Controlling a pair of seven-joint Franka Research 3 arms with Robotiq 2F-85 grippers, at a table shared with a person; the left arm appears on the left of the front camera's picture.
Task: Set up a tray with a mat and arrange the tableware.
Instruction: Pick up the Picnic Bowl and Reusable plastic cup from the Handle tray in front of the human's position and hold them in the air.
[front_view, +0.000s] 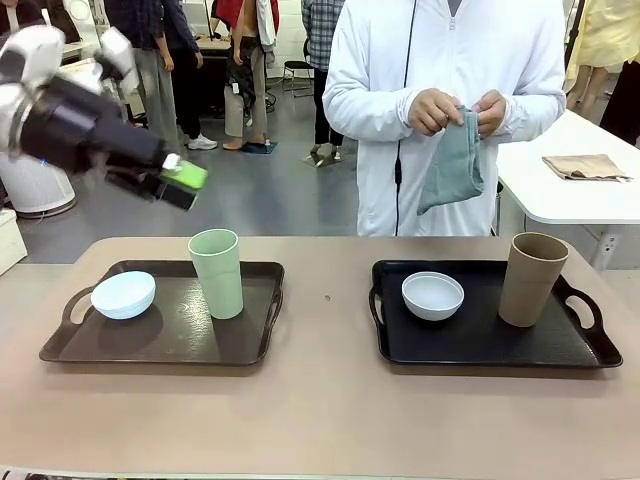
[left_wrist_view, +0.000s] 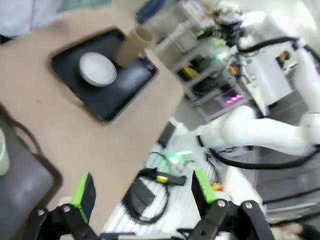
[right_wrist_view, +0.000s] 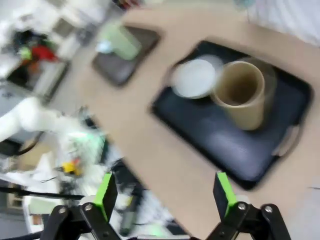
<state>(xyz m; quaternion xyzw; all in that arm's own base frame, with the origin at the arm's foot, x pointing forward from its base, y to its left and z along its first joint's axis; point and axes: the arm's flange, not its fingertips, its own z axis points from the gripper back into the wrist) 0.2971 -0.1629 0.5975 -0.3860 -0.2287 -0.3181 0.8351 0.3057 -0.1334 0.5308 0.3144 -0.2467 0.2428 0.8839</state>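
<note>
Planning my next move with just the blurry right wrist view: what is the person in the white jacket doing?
Observer: The person's hands hold a folded grey-green cloth at chest height.
Operator: And the other arm?
Observer: The left gripper hangs open and empty, high in the air on the robot's left.
Operator: What sits beside the green blur over there?
Observer: A small pale blue round bowl, at the left end of the left black plastic tray, apart from the tall pale green tumbler.
</note>
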